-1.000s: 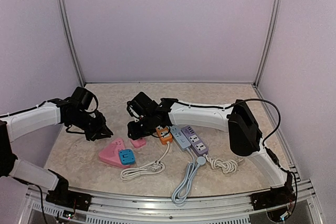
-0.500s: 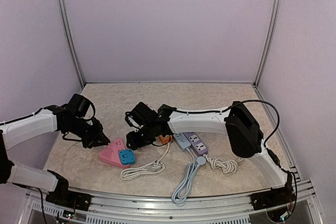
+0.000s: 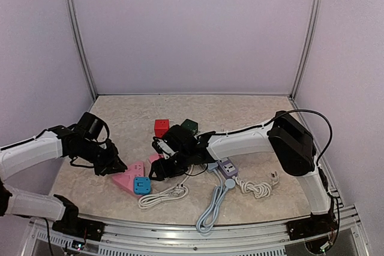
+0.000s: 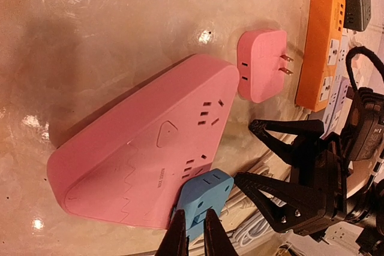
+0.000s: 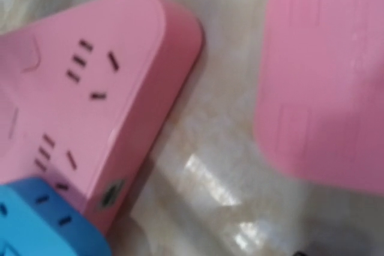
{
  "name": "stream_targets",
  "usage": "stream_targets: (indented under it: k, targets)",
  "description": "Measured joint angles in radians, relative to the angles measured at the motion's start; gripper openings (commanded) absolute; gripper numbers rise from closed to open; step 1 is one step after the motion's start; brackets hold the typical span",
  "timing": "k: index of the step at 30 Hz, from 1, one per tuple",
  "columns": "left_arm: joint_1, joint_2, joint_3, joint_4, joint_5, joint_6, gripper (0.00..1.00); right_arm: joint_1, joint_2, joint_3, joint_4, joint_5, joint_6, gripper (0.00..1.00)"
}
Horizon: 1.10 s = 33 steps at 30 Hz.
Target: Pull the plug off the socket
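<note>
- Top external looks down from above and behind the arm bases over the whole table (image 3: 252,109).
- Left wrist views the pink socket (image 4: 138,148) closely, facing the right gripper (image 4: 245,153).
- Right wrist is nearest; all three share the pink socket and blue plug (image 5: 36,220).

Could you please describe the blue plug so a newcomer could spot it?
Look at the table's front left for the pink triangular power strip. A cube adapter sits plugged into its nearest end. Its neighbours are pink; it alone is bright blue.

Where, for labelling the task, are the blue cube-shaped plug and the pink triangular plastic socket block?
blue cube-shaped plug (image 4: 204,193): left wrist view, top face.
pink triangular plastic socket block (image 4: 138,148): left wrist view, upper face.
</note>
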Motion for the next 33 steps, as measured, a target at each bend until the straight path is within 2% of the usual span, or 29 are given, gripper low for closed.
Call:
stream_targets:
  k: [8,17,26,33]
  targets:
    - [-0.095,-0.038,-0.019,-0.053,-0.024,-0.043,0.11,-0.008,-0.054,-0.069,0.048,-0.031,0.016,0.67]
    - [-0.224,-0.134,-0.152,-0.119,-0.053,-0.169,0.10,-0.008,-0.064,-0.074,0.079,-0.071,0.023,0.65]
    - [-0.267,0.002,-0.200,0.030,-0.064,-0.264,0.10,-0.008,-0.056,-0.021,0.079,-0.099,0.023,0.65]
    - [-0.212,0.156,-0.143,0.169,-0.062,-0.270,0.10,-0.013,-0.041,-0.016,0.074,-0.098,0.024,0.65]
